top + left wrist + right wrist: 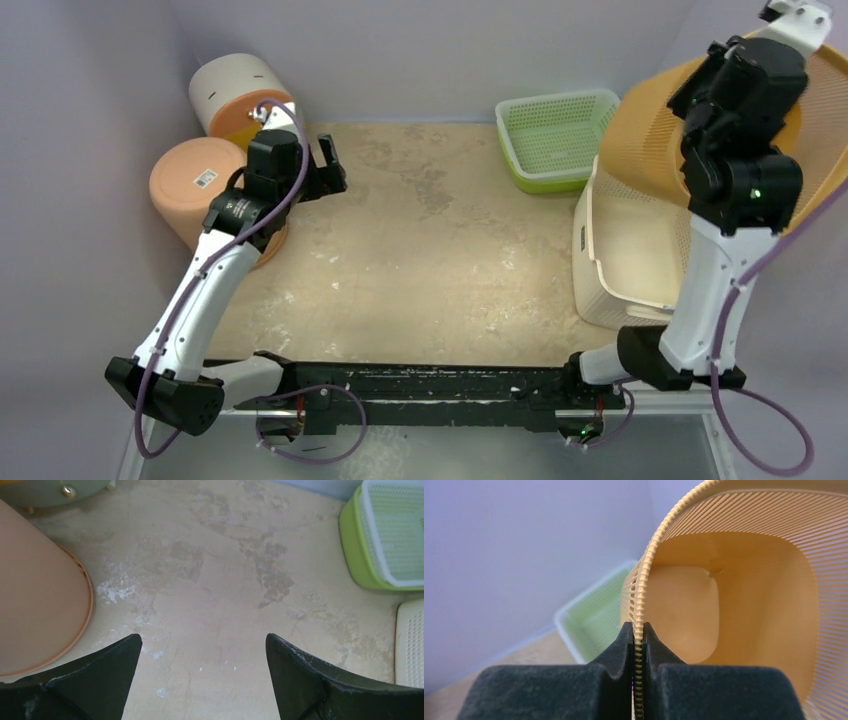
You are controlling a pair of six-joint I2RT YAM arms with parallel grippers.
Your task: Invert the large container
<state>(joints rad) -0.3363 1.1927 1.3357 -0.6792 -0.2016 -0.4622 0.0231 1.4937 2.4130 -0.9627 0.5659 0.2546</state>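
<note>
**Large container** [744, 605]: cream-amber tub with slotted walls, a smooth solid base and rounded corners. It is off the table [420, 260] at the far right and tilted. The right wrist view looks straight into its mouth, with the base at the far end. In the top view it hangs over the white perforated basket [620, 260]; I cannot tell whether the two touch.

**Right gripper** [638, 630]: clamped tight on the container's rim, one pad inside the wall and one outside.

**Left gripper** [202, 640]: spread wide and holding nothing. It sits above bare table near the peach bins [195, 180], well apart from the container.

**Step in hand (judgement):** rotate the container in the air, then set it down mouth-first.

- A single pinch on a thin slotted rim will probably let a bin this big pivot or flex, so roll the wrist slowly and avoid jerks.
- Gain clearance above the white basket and the green basket [555, 135] before turning, since a swinging lower edge could catch either one. The side wall is also close.
- Carry it left to open table and bring the mouth fully face down.
- Lower until the whole rim lies flat, and only then let go.
- Releasing early with one edge raised risks the container rocking back onto its side.
</note>
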